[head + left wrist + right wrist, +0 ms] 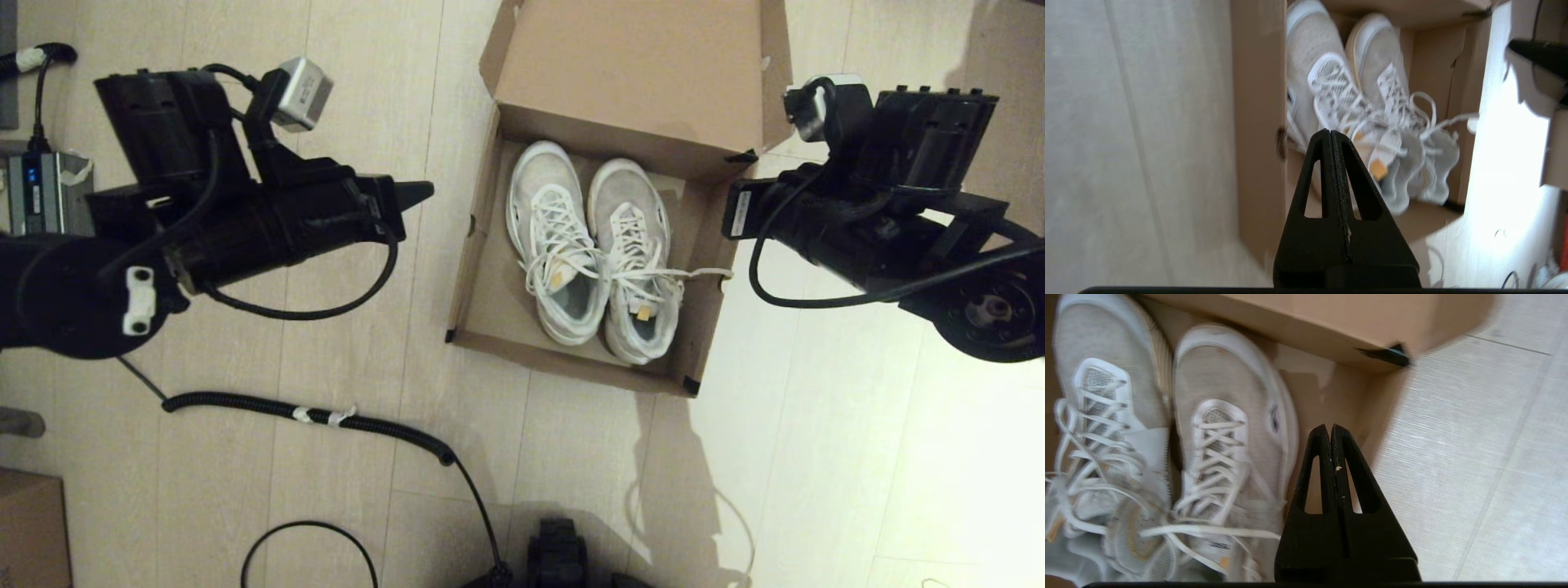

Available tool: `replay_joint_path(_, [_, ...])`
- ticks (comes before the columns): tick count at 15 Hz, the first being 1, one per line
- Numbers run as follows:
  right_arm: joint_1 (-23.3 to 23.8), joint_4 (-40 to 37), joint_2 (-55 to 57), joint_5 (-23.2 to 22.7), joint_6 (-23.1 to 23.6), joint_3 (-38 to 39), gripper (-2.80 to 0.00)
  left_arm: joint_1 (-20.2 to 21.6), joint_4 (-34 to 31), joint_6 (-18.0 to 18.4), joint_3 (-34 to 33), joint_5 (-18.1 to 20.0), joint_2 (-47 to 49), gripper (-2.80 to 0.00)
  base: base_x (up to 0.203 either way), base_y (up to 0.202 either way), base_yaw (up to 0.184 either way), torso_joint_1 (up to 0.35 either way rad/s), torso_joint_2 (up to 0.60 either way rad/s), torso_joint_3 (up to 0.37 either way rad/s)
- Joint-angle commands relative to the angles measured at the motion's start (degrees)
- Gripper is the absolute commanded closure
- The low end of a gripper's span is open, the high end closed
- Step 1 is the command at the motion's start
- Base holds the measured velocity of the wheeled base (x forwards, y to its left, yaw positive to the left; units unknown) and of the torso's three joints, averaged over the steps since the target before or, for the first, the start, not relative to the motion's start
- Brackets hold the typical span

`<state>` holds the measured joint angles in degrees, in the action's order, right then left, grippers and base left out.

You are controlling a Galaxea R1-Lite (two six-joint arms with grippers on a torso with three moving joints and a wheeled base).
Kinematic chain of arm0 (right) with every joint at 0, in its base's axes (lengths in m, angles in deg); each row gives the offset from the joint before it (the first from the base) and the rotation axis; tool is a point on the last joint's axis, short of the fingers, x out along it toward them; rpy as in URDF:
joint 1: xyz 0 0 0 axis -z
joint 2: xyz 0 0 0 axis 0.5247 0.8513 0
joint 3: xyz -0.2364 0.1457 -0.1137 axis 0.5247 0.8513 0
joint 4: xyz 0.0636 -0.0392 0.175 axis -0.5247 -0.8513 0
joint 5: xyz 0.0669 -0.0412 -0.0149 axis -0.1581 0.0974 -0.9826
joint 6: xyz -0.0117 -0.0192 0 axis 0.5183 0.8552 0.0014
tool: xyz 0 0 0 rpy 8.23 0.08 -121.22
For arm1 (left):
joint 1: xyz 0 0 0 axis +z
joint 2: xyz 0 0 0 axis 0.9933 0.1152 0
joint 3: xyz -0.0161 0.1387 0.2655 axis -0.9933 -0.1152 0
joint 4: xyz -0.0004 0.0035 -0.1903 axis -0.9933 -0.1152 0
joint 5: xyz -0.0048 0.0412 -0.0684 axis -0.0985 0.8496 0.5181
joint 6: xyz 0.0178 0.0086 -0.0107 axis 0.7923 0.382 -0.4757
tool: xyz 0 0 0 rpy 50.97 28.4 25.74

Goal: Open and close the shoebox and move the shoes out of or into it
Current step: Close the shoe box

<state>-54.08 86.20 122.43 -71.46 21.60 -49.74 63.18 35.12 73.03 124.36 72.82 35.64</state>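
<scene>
The brown shoebox (472,245) stands open on the floor, its lid (637,57) tilted back at the far side. The white sneakers (563,245) lie side by side inside, toes toward the lid, and one lace (706,273) trails over the right wall. My left gripper (426,193) hovers left of the box, shut and empty; its wrist view has the tip (1329,131) over the left wall (1257,122) with the shoes (1372,106) beyond. My right gripper (1329,426) is shut and empty above the box's right wall, beside the right shoe (1229,416).
A coiled black cable (326,416) runs across the floor in front of the box. A smaller plain carton (28,531) sits at the lower left, a grey device (41,192) at the far left. The robot's base (559,555) is at the bottom.
</scene>
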Motion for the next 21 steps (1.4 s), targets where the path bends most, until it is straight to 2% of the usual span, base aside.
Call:
replay_joint_path(1, [-1.03, -0.93, 2.79, 0.11, -0.12, -2.34, 0.0, -1.21, 0.3, -0.66, 3.48, 0.08, 5.35, 0.0, 0.0, 0.0, 0.0, 0.0, 0.0, 0.0])
replay_joint_path(6, [-3.05, -0.88, 8.74, 0.27, -0.83, -2.66, 0.0, -1.73, 7.8, -1.25, 4.78, 0.28, 15.23, 0.0, 0.0, 0.0, 0.0, 0.0, 0.0, 0.0])
replay_joint_path(10, [-3.14, -0.88, 10.53, 0.27, -0.77, -2.01, 0.0, -2.8, 8.08, -1.08, 3.86, 0.56, 17.25, 0.0, 0.0, 0.0, 0.0, 0.0, 0.0, 0.0])
replay_joint_path(12, [-3.06, -0.79, 11.26, 0.2, -0.97, -0.98, 0.0, -3.61, 7.76, -0.89, 1.13, 0.8, 17.19, 0.0, 0.0, 0.0, 0.0, 0.0, 0.0, 0.0])
replay_joint_path(16, [-3.05, -0.03, 11.19, 0.09, -1.56, 3.02, 0.0, -6.22, 6.97, 3.06, -4.61, 2.26, 17.56, 0.0, 0.0, 0.0, 0.0, 0.0, 0.0, 0.0])
replay_joint_path(21, [-2.97, 7.27, 11.41, -0.08, -2.1, 10.63, 0.0, -8.9, 6.74, 5.41, -9.66, 2.78, 18.9, 0.0, 0.0, 0.0, 0.0, 0.0, 0.0, 0.0])
